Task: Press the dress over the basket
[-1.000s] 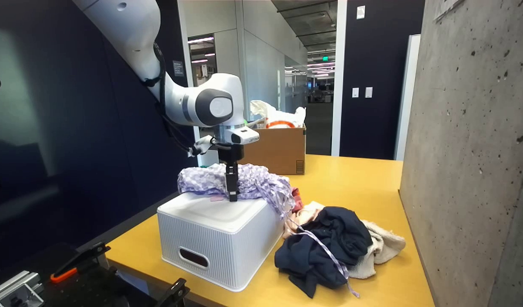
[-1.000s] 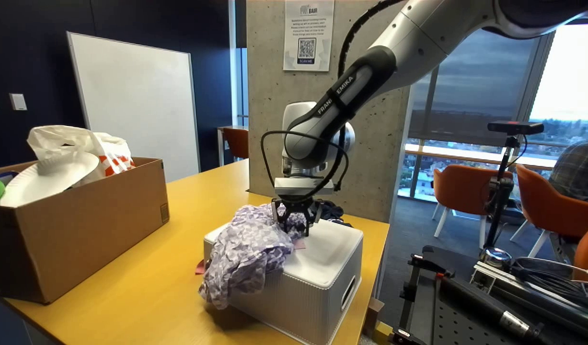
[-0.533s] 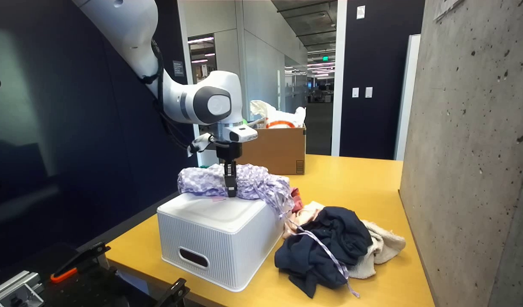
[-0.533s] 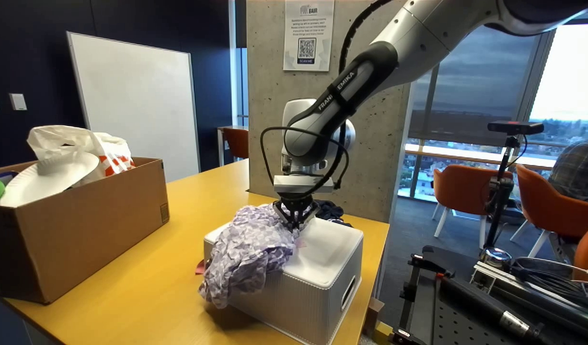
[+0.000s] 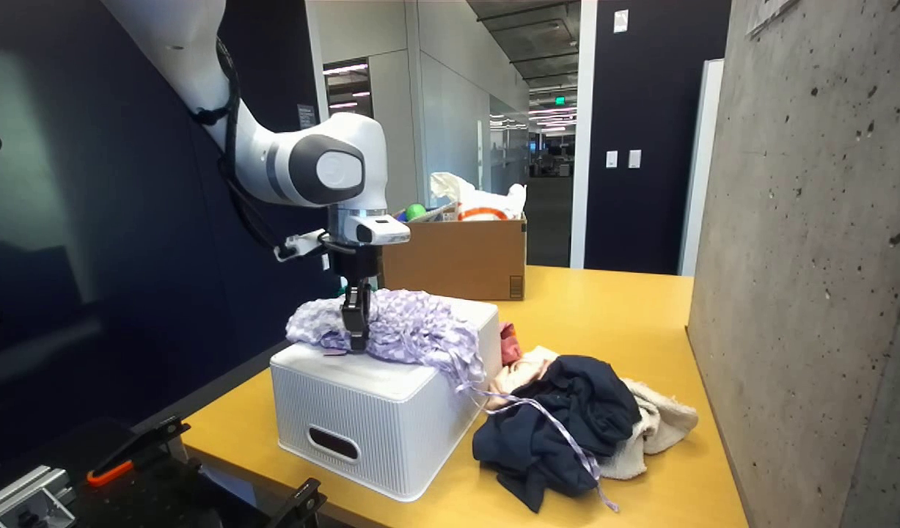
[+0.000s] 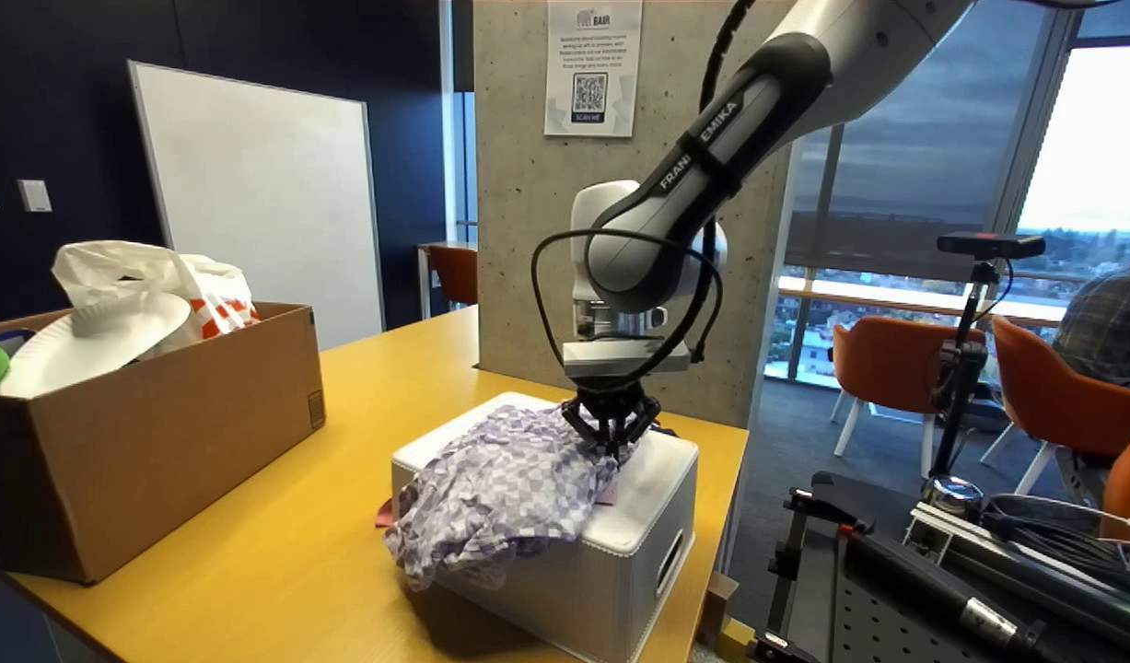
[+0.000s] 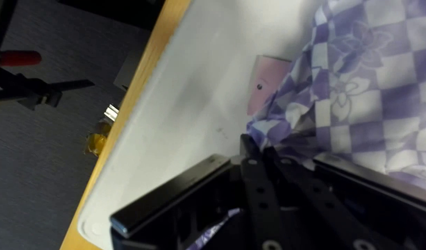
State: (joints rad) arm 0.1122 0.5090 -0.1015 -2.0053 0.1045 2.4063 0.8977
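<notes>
The purple-and-white checked dress drapes over the white ribbed basket, its long axis crosswise to the basket's. The gripper is clenched on a fold at the dress's edge; in an exterior view, its tie points over a navy garment

in an exterior view, an open cardboard box stands at the left edge of the frame, a white paper plate and white bag rising above its rim. a whiteboard is at upper left, a poster at top centre, orange chairs at right. in an exterior view, navy cloth overlaps beige cloth at lower right.
</notes>
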